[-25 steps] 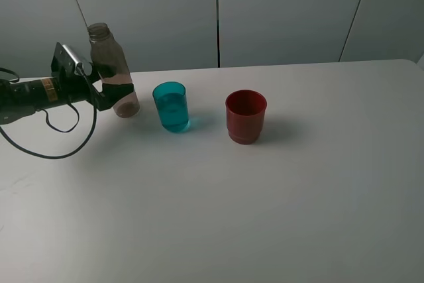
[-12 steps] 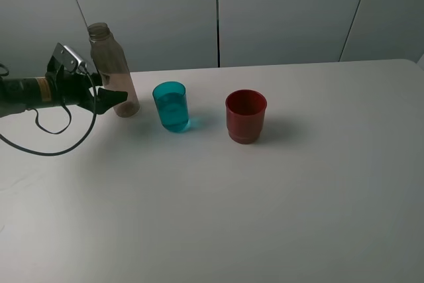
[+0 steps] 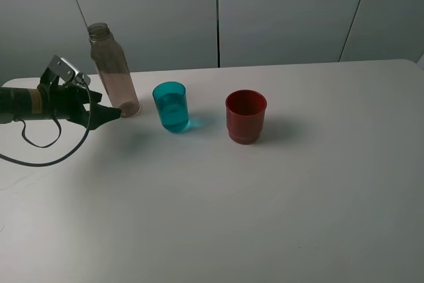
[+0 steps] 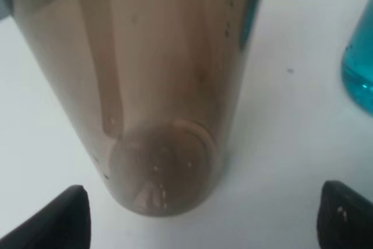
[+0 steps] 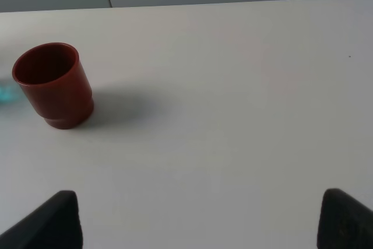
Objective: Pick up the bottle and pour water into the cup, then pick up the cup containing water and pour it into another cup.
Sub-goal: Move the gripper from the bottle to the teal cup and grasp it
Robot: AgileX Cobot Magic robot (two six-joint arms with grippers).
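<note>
Release done — left claw (image 3: 109, 107), jaws spread and empty, is backing off the bottle (image 3: 114, 71), standing upright left of the water-holding teal tumbler (image 3: 171, 107) — pouring that into the dark red cup (image 3: 246, 116) looks next.

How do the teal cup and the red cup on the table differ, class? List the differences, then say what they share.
The teal cup is see-through; the red cup is opaque. The teal cup is slimmer with smooth sides; the red cup is wider with a stepped base. The teal cup stands next to the bottle; the red cup stands farther from it. Both stand upright, open-topped, on the white table.
</note>
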